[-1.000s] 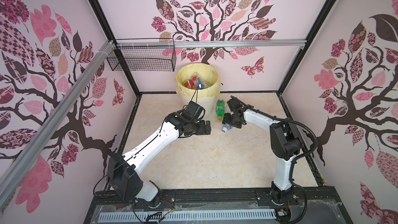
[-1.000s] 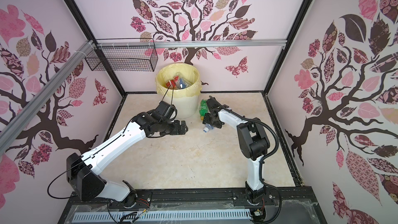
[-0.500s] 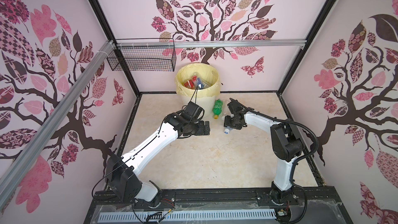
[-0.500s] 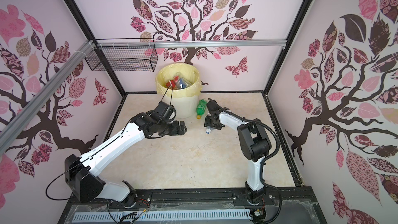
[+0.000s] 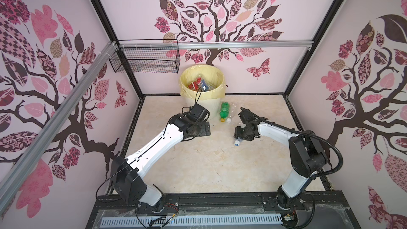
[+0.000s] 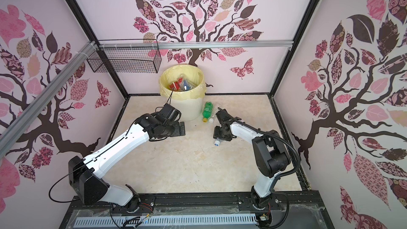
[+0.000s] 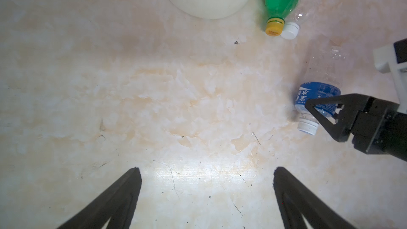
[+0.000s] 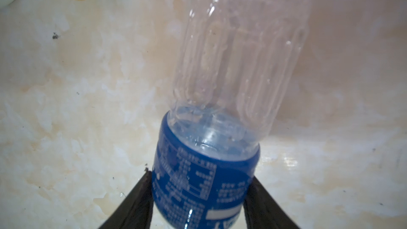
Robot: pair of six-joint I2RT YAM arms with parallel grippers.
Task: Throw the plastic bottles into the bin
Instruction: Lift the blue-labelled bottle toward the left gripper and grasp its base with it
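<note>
Clear, thin plastic is the trouble here. The right pincer [image 8: 200, 176] pinches the clear ribbed plastic bottle with the blue label [image 8: 231, 62] by that label, close to its capped end. The bottle lies on the pale marbled table [image 5: 198, 161], near the round cream-white ribbed bin with the yellow bag [image 5: 211, 104] but not touching it. Held so near one end, the long body may droop or swivel on the lift, and the slick wall could buckle and squirt out. Swung toward the bin, it might clip the rim or nudge the green plastic bottle with the yellow cap [image 5: 224, 111] just beside the bin's foot. The left pincer [image 7: 207, 169], spread and empty, hovers beside the bin and could get in the way.
</note>
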